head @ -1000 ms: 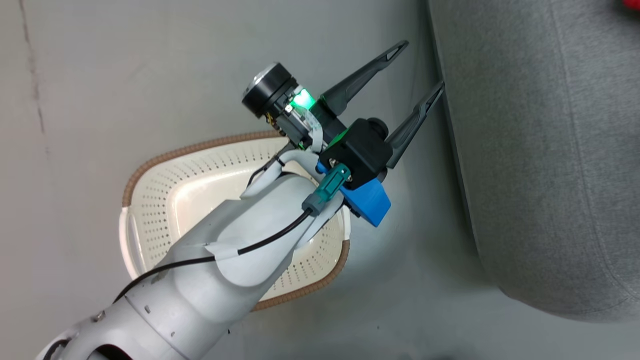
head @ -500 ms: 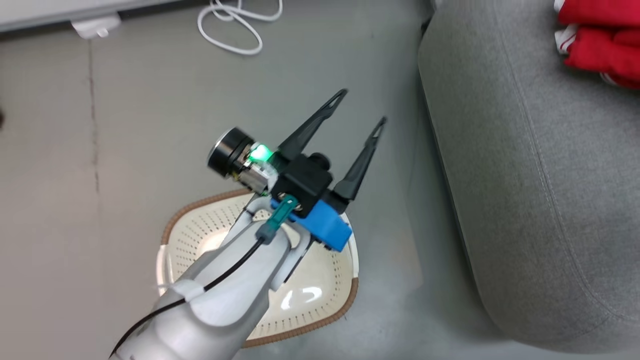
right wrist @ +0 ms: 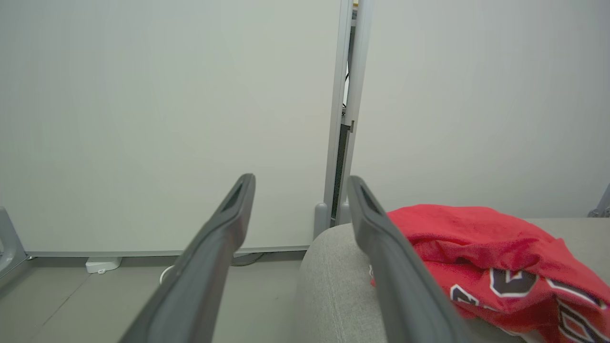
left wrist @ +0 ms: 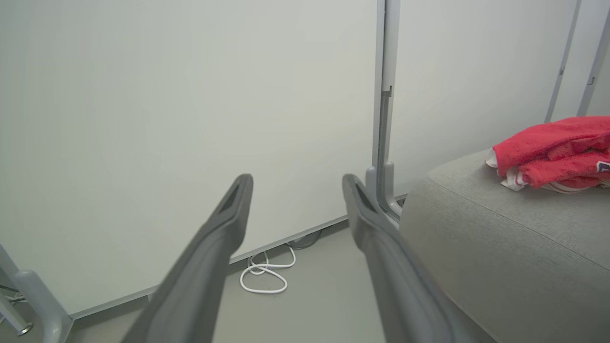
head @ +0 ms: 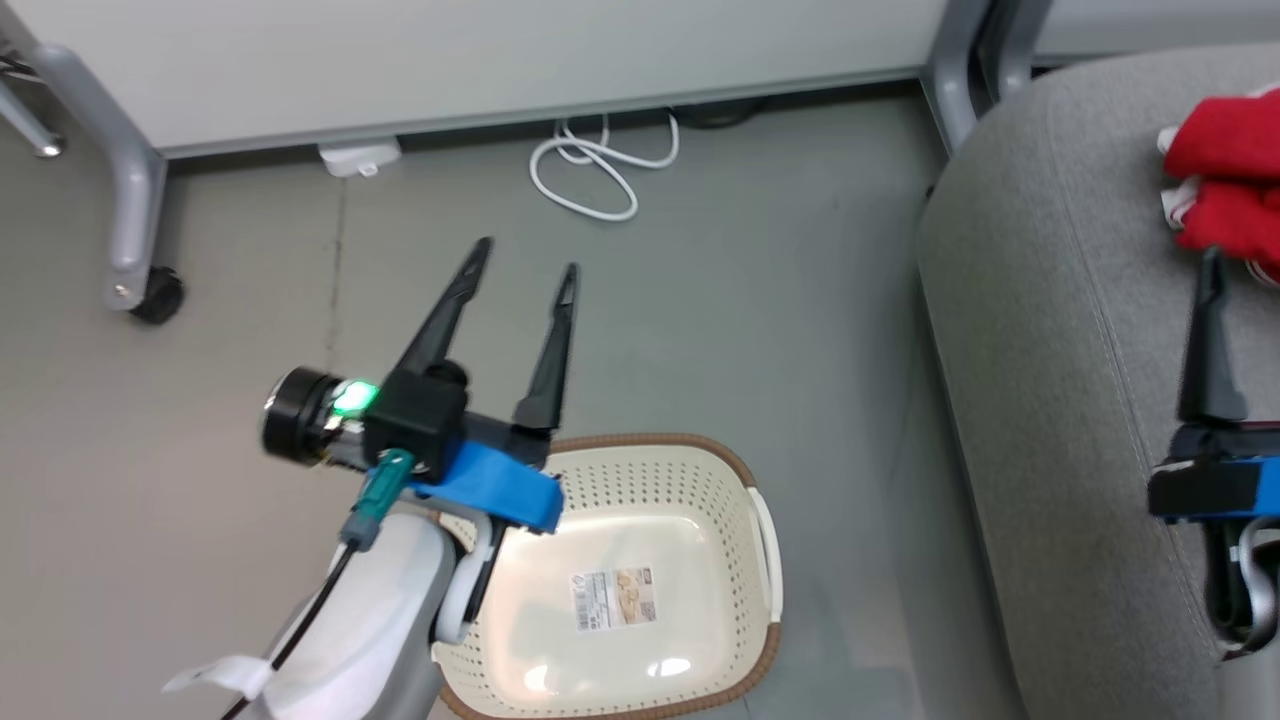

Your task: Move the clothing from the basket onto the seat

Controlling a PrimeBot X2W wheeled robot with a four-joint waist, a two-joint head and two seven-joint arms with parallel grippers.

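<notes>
Red sports jersey with white trim and black-and-white lettering (head: 1225,200) is lying bunched on top of the big grey fabric-upholstered seat (head: 1060,350), toward its far side. It is not in the oval cream-white perforated plastic basket with brown woven-look rim (head: 765,520). The basket is sitting on the grey floor just beside the seat, holding nothing but its label sticker (head: 612,598).

Key relation: the jersey is lying directly ahead of the right gripper (right wrist: 300,178) and slightly to its right, just past the fingertips. The right arm is clearly the nearer one. The jersey's long axis is not readable, as the heap is crumpled and cut off by the frame edge.

The right gripper is hovering over the seat with fingers spread, holding nothing. The left gripper (head: 527,256) is hanging over the floor at the basket's far left rim, well apart from the jersey, also spread and empty.

Judging the transfer as done, with only the arms left to pull clear. Nothing is blocking that.

Around: a coiled white cable (head: 595,170), a small white adapter (head: 360,158) and a grey metal leg on a castor (head: 130,220) are sitting along the pale wall panel (head: 500,60).
</notes>
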